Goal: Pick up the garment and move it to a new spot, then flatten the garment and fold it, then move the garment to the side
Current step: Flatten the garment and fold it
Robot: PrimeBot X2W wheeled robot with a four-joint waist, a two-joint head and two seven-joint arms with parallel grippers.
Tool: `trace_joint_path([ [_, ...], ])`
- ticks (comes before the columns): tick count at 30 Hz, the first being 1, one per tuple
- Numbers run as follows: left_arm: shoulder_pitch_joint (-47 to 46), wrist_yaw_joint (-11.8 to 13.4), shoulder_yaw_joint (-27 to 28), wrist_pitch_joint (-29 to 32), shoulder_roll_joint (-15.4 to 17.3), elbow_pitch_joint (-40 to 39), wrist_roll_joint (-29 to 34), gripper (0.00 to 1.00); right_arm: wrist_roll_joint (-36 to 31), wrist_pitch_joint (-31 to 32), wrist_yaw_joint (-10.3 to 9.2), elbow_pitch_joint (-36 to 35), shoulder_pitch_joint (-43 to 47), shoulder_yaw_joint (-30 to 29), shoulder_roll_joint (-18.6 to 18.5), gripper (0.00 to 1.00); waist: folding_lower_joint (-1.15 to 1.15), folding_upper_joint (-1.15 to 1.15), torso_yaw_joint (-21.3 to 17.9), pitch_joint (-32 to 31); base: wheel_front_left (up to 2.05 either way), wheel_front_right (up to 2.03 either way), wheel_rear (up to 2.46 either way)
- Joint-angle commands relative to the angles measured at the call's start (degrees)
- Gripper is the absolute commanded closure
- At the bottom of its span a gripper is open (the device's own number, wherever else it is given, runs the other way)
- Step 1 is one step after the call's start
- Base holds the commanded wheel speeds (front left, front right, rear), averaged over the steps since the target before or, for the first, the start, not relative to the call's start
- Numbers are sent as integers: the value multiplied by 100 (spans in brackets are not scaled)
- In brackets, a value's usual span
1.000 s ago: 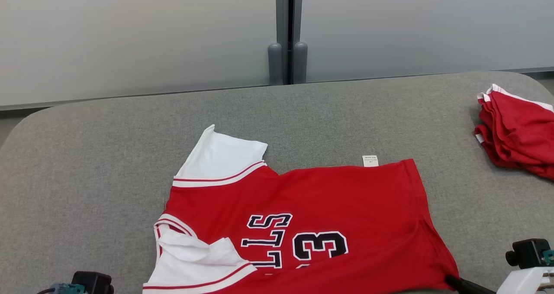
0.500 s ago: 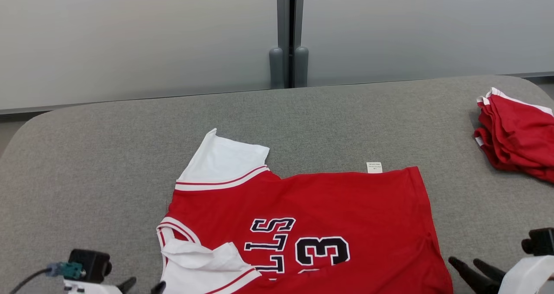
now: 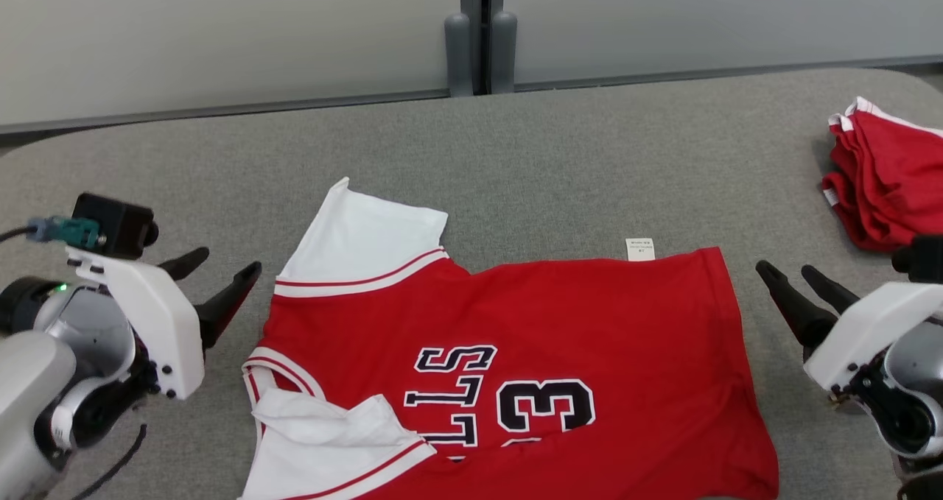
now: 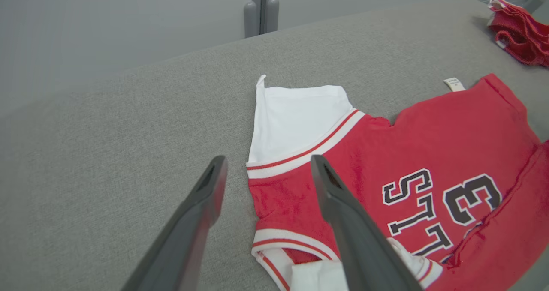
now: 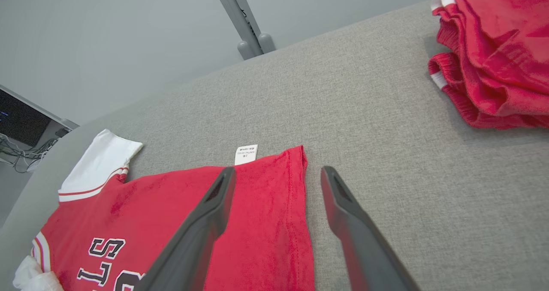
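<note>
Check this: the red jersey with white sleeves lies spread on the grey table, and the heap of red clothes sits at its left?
No: the heap of red clothes sits at the right of the grey table, as the head view shows. The rest holds.

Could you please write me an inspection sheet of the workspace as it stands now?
Surface: grey fabric-covered table, rounded corners.
Job's things: red jersey lying mostly flat, print up; far sleeve spread, near sleeve crumpled; label sticking out at the far edge.
Clutter: red garment pile at the table's far right.
Claws: left claw open, just left of the jersey, holding nothing; right claw open, off its right edge, holding nothing.
Cables: dark cable hanging by the left arm.
Surroundings: pale wall panels joined at a grey post.
</note>
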Motion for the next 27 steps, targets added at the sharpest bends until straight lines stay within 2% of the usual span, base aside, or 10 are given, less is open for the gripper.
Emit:
trace_joint_path([
  [1,-476,-268,-56,239,-156,325,128,0,-92,44,9,252,-386,39,44,0,0,0,-64,451,0,0,0],
  [6,-1488,-851,-224,856,-600,1144,303,0,-238,244,9,858,-1155,189,108,0,0,0,-118,885,0,0,0],
  [7,-1488,-851,-224,856,-600,1144,303,0,-238,244,9,858,-1155,189,108,0,0,0,-118,885,0,0,0],
  [10,-1977,-1152,-325,1219,-826,1642,355,0,-260,376,9,1133,-1501,329,114,0,0,0,-173,1076,0,0,0],
  [13,-2333,-1348,-448,1556,-987,2050,342,0,-206,515,9,1280,-1750,534,132,0,0,0,-246,1239,0,0,0],
  [18,-2730,-1506,-591,1817,-1081,2563,380,0,-145,482,9,1329,-2073,854,203,0,0,0,-435,1535,0,0,0],
  [27,-3134,-1575,-660,1740,-1152,3039,281,0,40,295,9,1399,-2443,1345,412,0,0,0,-735,2027,0,0,0],
])
